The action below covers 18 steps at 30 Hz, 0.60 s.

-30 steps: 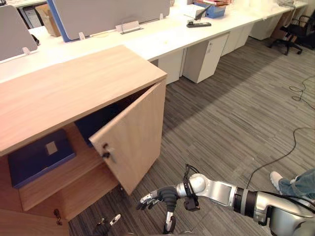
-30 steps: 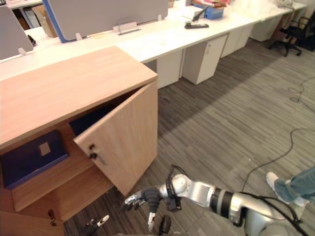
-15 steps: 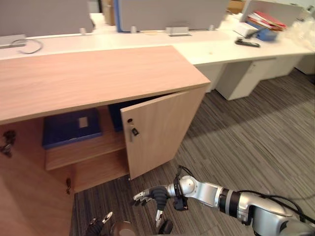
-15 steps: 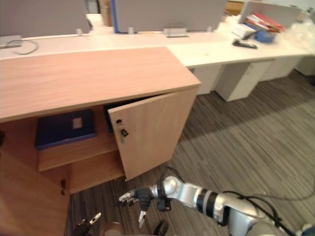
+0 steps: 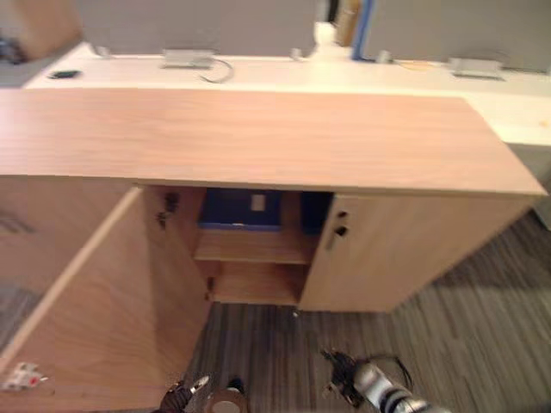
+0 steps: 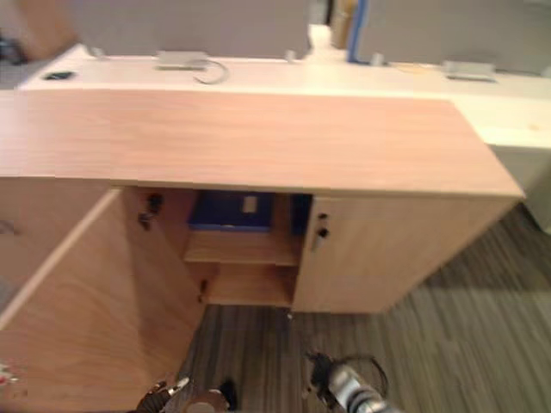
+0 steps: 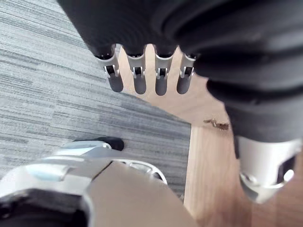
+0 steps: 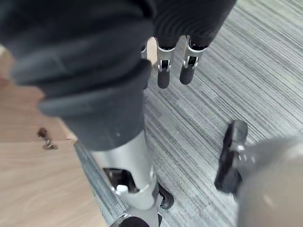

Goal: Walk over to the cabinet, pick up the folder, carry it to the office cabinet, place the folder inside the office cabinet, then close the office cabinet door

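Note:
The wooden office cabinet (image 5: 258,138) faces me. A dark blue folder (image 5: 239,209) with a pale label lies flat on its upper shelf (image 5: 254,247). The left door (image 5: 95,318) is swung wide out toward me. The right door (image 5: 405,258), with a key in its lock (image 5: 338,231), stands only slightly ajar. My right hand (image 5: 344,385) hangs low over the carpet in front of that door, fingers (image 8: 175,66) relaxed and holding nothing. My left hand (image 5: 183,393) sits at the bottom edge beside the open left door, its fingers (image 7: 139,78) straight and empty.
A long white desk (image 5: 258,73) with grey partition screens (image 5: 189,21) runs behind the cabinet, carrying a cable and small items. Grey striped carpet (image 5: 482,335) lies in front and to the right. A lower shelf (image 5: 254,284) is bare.
The whole view has swung left and now faces the cabinet front. The right door looks closer to shut. My right hand shows lower and smaller in the view.

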Tool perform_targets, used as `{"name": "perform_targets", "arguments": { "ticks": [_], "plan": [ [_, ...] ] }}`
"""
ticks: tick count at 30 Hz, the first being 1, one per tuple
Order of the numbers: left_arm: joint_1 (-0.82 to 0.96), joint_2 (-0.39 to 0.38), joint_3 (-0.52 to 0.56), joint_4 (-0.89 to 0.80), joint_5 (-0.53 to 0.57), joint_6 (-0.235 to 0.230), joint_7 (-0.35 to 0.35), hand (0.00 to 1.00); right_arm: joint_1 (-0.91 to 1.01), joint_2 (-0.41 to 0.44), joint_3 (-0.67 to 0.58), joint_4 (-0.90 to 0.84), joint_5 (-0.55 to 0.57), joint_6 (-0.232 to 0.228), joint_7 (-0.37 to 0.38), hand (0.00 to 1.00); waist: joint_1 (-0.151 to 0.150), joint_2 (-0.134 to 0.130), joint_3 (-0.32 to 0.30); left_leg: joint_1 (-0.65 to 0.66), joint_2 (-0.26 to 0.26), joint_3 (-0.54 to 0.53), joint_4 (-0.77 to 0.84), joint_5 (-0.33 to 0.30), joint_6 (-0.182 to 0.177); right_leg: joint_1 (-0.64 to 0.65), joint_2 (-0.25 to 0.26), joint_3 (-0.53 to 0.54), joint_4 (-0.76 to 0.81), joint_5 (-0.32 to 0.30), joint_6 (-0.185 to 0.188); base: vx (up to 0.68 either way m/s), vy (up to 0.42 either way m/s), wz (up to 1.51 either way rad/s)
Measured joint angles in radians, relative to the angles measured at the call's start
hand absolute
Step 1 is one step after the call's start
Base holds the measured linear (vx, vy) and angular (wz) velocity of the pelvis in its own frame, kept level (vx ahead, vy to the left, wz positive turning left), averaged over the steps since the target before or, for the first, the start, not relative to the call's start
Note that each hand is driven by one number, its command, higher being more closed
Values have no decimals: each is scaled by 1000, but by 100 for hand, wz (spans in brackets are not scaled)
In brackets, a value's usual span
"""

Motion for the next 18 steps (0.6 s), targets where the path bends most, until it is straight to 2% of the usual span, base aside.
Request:
{"name": "perform_targets", "arguments": {
  "ticks": [1, 2, 3, 5, 7, 8, 9, 10, 11, 12, 13, 14, 18],
  "plan": [
    [-6, 7, -33, -2, 11, 1, 0, 0, 45, -7, -101, 0, 25, 10, -13, 0, -24, 4, -5, 5, -47, -76, -14, 10, 24, -12, -82, 55, 146, 0, -60, 334, 282, 202],
    [-22, 17, -67, -2, 13, 1, 0, 0, 56, -9, -207, -7, 95, 10, -35, 0, -42, 15, -4, 13, -69, -146, -19, 20, 37, -69, -115, 206, 268, -21, -67, 271, 232, 183],
    [-32, 20, -80, -4, 13, 1, 0, 0, 62, -9, -238, -5, 121, 11, -45, 0, -49, 21, 2, 12, -66, -172, -18, 22, 37, -91, -81, 300, 262, -69, -42, 232, 163, 171],
    [-61, 25, -106, -4, 21, -3, -1, 0, 89, 2, -347, -6, 246, 5, -70, 0, -60, 21, 8, 0, -62, -309, -31, 33, 35, -154, 108, 656, 174, -174, -3, 189, 18, 169],
    [-71, 29, -115, -1, 30, -4, -1, 0, 116, 12, -437, -8, 359, -3, -79, 0, -86, 20, 7, 5, -69, -404, -37, 38, 27, -172, 223, 891, 112, -203, 43, 107, -70, 149],
    [-72, 29, -116, -1, 30, -5, -2, 0, 128, 14, -458, -8, 385, -5, -81, 0, -91, 17, 6, 13, -72, -427, -42, 39, 23, -169, 247, 949, 97, -207, 51, 103, -177, 130],
    [-67, 30, -108, -1, 33, -9, -2, 0, 152, 22, -487, -8, 409, -5, -85, 0, -90, 5, 2, 31, -84, -456, -53, 42, 11, -164, 260, 997, 48, -207, 54, 90, -248, 101],
    [-63, 31, -86, -3, 42, -10, -5, 0, 174, 39, -489, -20, 434, -9, -88, 0, -89, -22, -12, 37, -101, -466, -54, 37, 1, -161, 244, 986, -2, -164, 67, 72, -271, 82],
    [-58, 27, -50, -1, 42, -14, -7, 0, 188, 51, -489, -36, 434, -10, -89, 0, -79, -43, -18, 47, -108, -461, -59, 16, -8, -150, 223, 960, -24, -167, 70, 85, -308, 42],
    [-46, 6, -23, -2, 41, -16, -8, 0, 193, 48, -491, -54, 434, -14, -90, 0, -81, -17, -31, 46, -49, -361, -52, -3, -10, -134, 246, 933, -60, -161, 63, 80, -256, 23],
    [-39, -2, -10, -1, 41, -16, -10, 0, 196, 47, -491, -61, 435, -16, -90, 0, -87, -9, -35, 47, -21, -315, -53, 0, -22, -129, 257, 920, -73, -161, 62, 100, -276, 16],
    [-32, -14, 7, -3, 33, -22, -12, 0, 203, 48, -485, -75, 434, -17, -89, 0, -89, -3, -43, 54, 9, -294, -73, 18, -57, -119, 280, 909, -89, -160, 56, 55, -150, 13],
    [-37, -44, 11, 0, -1, -34, -21, 0, 203, 64, -469, -74, 456, -25, -88, 0, -95, -17, -63, 62, 40, -322, -154, 63, -84, -92, 316, 872, -158, -135, 32, 97, -92, 20]
  ]
}}
